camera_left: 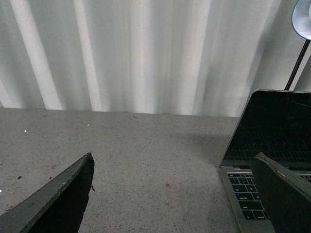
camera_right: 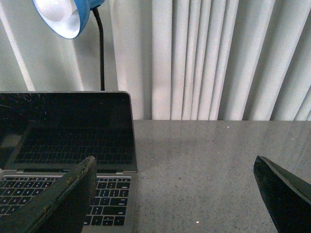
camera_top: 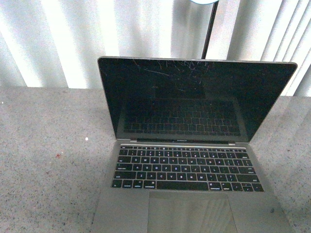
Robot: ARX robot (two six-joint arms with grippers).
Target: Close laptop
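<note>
The slim grey-silver metal laptop (camera_top: 194,160) stands open on the grey speckled stone counter (camera_top: 48,160). Its base lies toward the counter's near edge and runs out of the front view's frame there. Its lid leans forward over the keyboard. The glossy black screen (camera_top: 194,97) is dark and scratched along the top, and it mirrors the black keyboard (camera_top: 187,170). The large trackpad (camera_top: 189,213) lies nearest the robot.

Neither arm shows in the front view. Each wrist camera looks low and level across the counter toward the far edge.

The key legends and a small mark on the strip under the screen are too small to read.

The left gripper (camera_left: 173,158) hangs left of the laptop with its dark fingers (camera_left: 63,194) spread wide and nothing between them. The right gripper (camera_right: 175,160) hangs right of the laptop, equally wide and empty. In each wrist view one finger overlaps the keyboard corner, and contact cannot be told.

Behind the far edge hang white pleated curtains (camera_left: 146,53), and a blue-shaded lamp on a black gooseneck (camera_right: 63,17) rises above the lid.
</note>
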